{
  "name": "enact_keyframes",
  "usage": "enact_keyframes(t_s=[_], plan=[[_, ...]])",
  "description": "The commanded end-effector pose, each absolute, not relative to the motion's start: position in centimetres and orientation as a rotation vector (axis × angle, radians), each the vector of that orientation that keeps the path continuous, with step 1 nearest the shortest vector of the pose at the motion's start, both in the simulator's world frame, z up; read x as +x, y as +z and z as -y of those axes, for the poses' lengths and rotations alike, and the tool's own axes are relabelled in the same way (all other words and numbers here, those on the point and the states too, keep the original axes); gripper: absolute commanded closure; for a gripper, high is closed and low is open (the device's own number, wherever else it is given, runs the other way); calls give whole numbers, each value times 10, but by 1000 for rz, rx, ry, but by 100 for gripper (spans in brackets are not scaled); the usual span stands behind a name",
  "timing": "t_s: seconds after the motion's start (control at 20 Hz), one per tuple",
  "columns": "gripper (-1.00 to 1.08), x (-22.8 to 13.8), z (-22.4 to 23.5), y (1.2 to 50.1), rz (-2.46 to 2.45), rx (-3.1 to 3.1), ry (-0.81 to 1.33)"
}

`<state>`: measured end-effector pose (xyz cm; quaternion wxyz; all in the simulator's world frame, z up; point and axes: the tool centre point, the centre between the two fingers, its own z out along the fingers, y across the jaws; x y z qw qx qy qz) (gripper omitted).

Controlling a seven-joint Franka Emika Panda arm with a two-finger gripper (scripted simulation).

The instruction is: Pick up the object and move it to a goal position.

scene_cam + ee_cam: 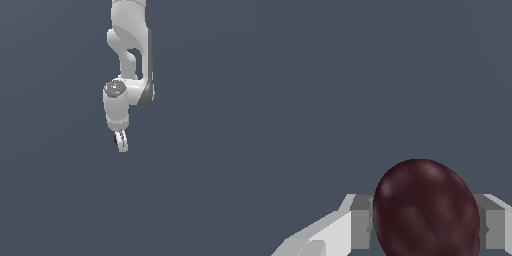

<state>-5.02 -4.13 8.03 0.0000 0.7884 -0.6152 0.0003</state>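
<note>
The object is a small dark red, roundish ball with darker veins. In the wrist view it (426,210) fills the space between the two grey finger pads (361,222), which press on both its sides. In the exterior view only a sliver of it (116,140) shows at the left edge of the white fingers. My gripper (120,142) hangs from the white arm at the middle of the exterior view, fingers pointing down, shut on the object. How high it is above the grey surface cannot be told.
A plain, even dark grey ground (200,200) fills both views. No other objects, edges or goal marker show.
</note>
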Motion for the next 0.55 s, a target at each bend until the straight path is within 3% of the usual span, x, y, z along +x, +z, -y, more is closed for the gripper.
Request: enact_keyframes(t_s=[0.0,0.5], plan=[[108,-41,60,91,1931,2478,1],[108,-26,87,105,1931,2478,1]])
